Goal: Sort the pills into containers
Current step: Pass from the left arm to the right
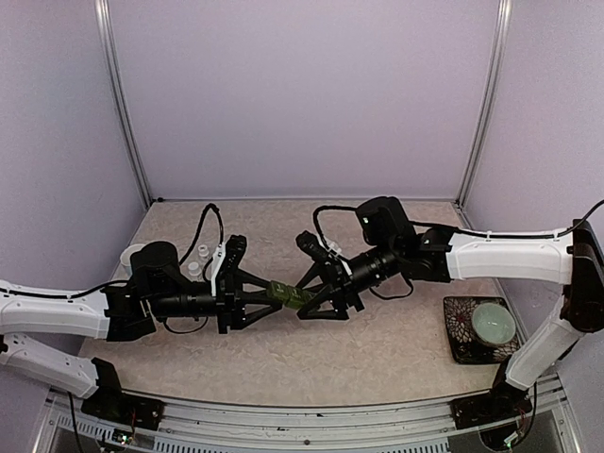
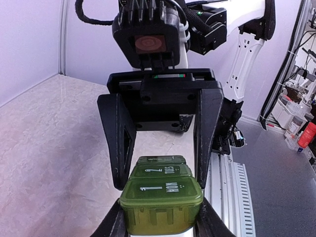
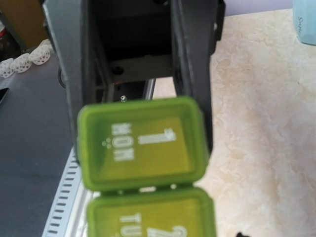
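Near the middle of the top view, the two arms meet nose to nose. The left gripper (image 1: 276, 293) is pinching one end of the green pill box (image 2: 160, 202), the end marked MON. All the lids I can see are down. The right gripper (image 2: 160, 168) has its fingers on both sides of the far end with a small gap, so it looks open and holds nothing. Only one end is held, so the box could tip or slide out. A bump from the right fingers could twist it loose. If the left lets go too soon, the box would drop onto the table (image 1: 377, 349).
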